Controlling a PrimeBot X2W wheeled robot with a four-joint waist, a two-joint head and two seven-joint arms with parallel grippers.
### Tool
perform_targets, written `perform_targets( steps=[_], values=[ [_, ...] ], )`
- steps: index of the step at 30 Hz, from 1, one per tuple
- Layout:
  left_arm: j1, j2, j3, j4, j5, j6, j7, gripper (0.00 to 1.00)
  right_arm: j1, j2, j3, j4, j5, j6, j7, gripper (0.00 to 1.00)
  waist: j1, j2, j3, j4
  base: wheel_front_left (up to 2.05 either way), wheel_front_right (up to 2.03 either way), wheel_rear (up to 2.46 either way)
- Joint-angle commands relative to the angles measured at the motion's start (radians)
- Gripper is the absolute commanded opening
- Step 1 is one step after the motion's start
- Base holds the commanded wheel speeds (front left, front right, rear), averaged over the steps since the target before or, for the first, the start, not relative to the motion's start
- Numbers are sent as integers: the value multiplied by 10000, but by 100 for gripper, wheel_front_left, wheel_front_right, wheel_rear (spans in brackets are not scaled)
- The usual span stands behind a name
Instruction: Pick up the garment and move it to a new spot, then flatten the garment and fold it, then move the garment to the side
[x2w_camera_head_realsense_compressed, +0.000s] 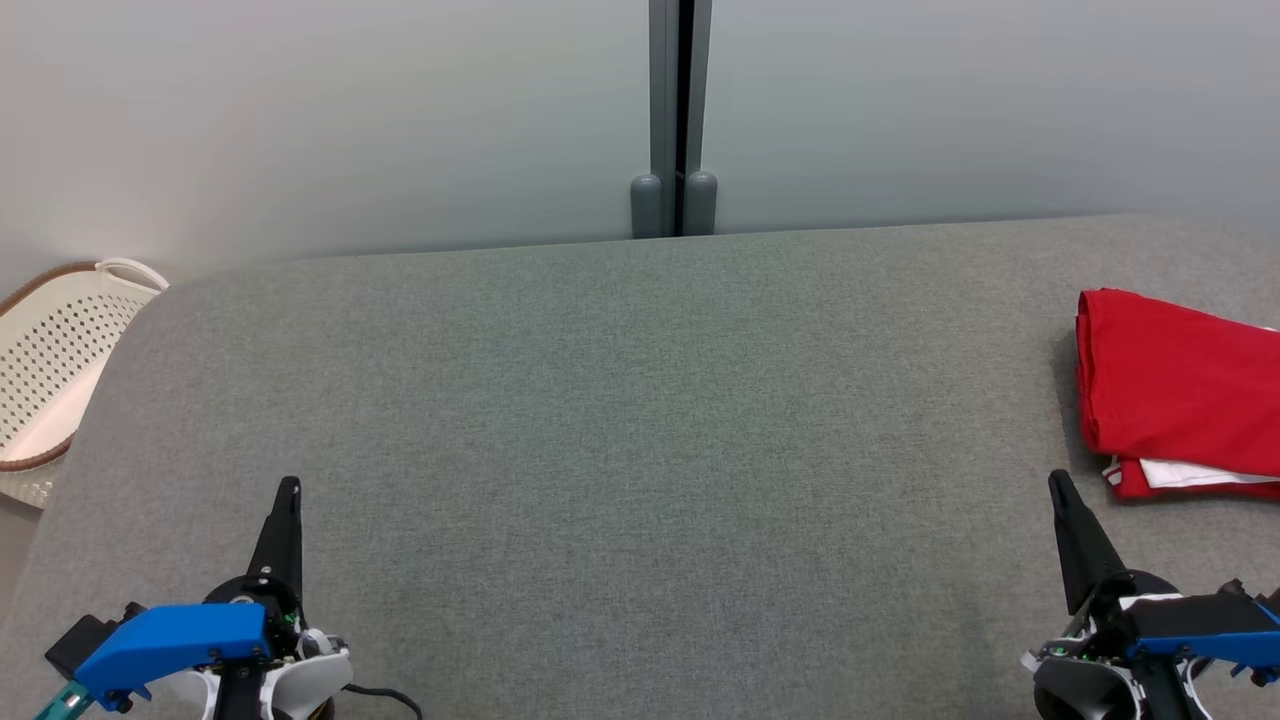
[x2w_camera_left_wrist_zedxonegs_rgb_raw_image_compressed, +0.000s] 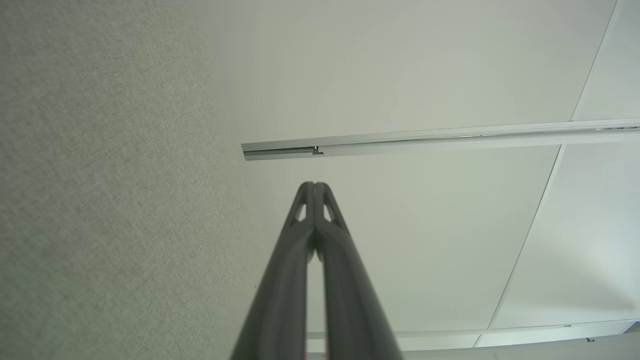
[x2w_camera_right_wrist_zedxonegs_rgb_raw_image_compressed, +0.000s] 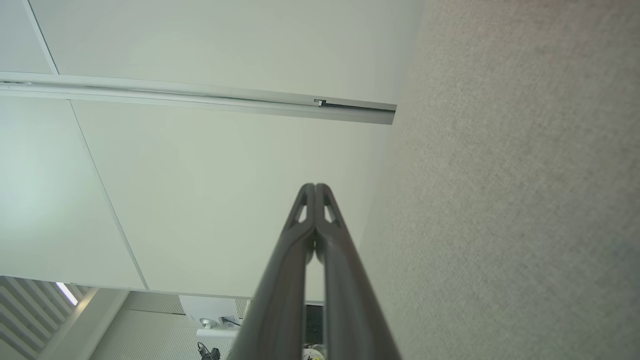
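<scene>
A folded red garment (x2w_camera_head_realsense_compressed: 1170, 395) with a white layer showing at its near edge lies at the right side of the grey padded table (x2w_camera_head_realsense_compressed: 620, 420), partly cut off by the head view's edge. My right gripper (x2w_camera_head_realsense_compressed: 1056, 482) rests at the lower right, just in front of the garment and apart from it; its fingers (x2w_camera_right_wrist_zedxonegs_rgb_raw_image_compressed: 315, 189) are pressed together with nothing between them. At the lower left my left gripper (x2w_camera_head_realsense_compressed: 289, 486) sits over the table, far from the garment, with its fingers (x2w_camera_left_wrist_zedxonegs_rgb_raw_image_compressed: 314, 186) likewise closed and empty.
A white perforated basket (x2w_camera_head_realsense_compressed: 50, 365) stands off the table's left edge. A grey wall with a dark vertical seam (x2w_camera_head_realsense_compressed: 680, 110) rises behind the table's far edge. The table's broad middle is bare fabric.
</scene>
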Motion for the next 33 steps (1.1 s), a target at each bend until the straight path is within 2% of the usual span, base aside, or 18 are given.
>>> perform_targets(
  steps=[1,12,33],
  values=[
    [-152,-24,102,-71,-163,-100,49,0,-137,-65,-36,-71,193,7,48,0,0,-1,5,-5,0,0,0],
    [-202,-59,276,-167,-794,-205,229,0,-172,-67,-67,-118,945,7,222,0,0,-1,48,-53,0,0,0],
    [-190,-57,272,-158,-779,-172,230,0,-171,-68,-63,-116,927,7,223,0,0,-1,49,-55,0,0,0]
  ],
)
